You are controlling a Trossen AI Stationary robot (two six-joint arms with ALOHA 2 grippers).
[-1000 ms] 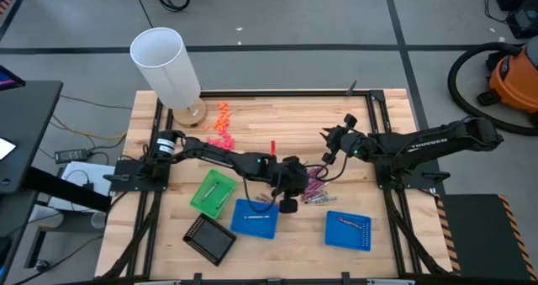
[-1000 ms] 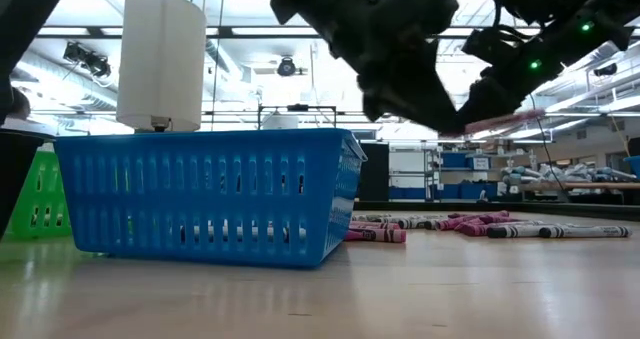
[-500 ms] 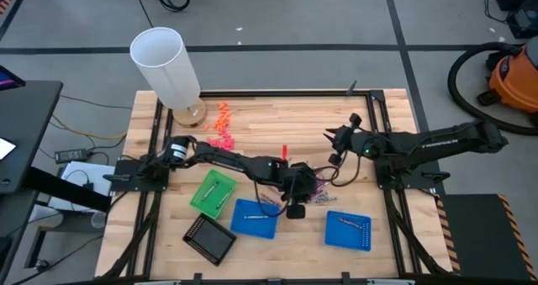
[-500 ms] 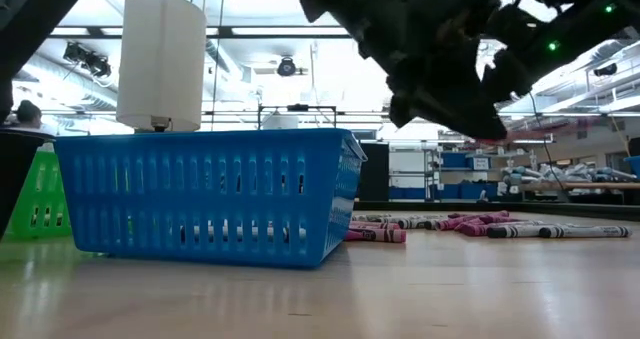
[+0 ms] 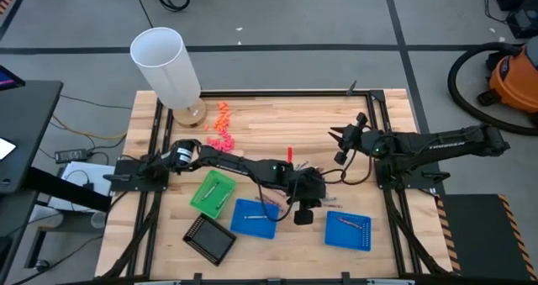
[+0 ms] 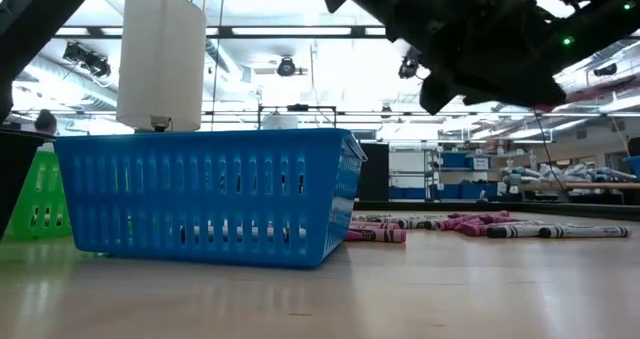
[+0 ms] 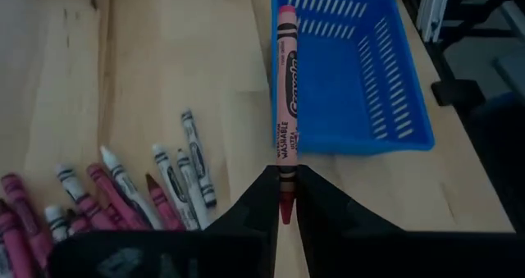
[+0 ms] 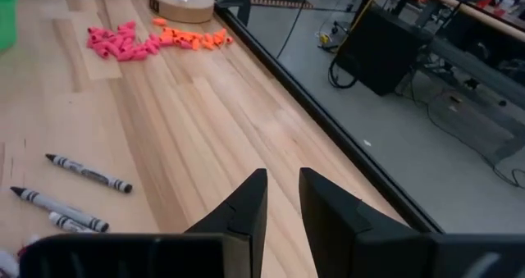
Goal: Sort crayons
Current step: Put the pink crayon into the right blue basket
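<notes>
Wooden planks are making up the table (image 5: 269, 117), which is standing on a grey floor with a tall white cylinder (image 5: 166, 65) rising at its far left corner and orange and pink chunky bits (image 5: 221, 125) lying near the cylinder's base. Toward the near edge, a green tray (image 5: 212, 192), a black tray (image 5: 209, 238) and two blue trays are sitting: one blue tray (image 5: 254, 219) beside the green one and a second blue tray (image 5: 348, 229) farther to the right.

Reaching across the middle of the table, the left gripper (image 7: 285, 198) is pinching a pinkish-red crayon (image 7: 286, 122) by its lower end, its fingers closed tight on the stick, which is pointing out ahead toward the second blue tray's rim (image 7: 353, 140). Whether the crayon's tip is hanging over the tray or just short of it is hard to say from this angle. The loose crayons (image 7: 123, 192), pink, maroon and silvery-grey, are lying in a heap on the wood just beside the gripper, between the two blue trays.

The right gripper (image 8: 281, 198) is waiting over bare wood toward the table's right side, its fingers parted by only a narrow gap and gripping nothing, with a few grey crayons (image 8: 70, 192) lying near it.
</notes>
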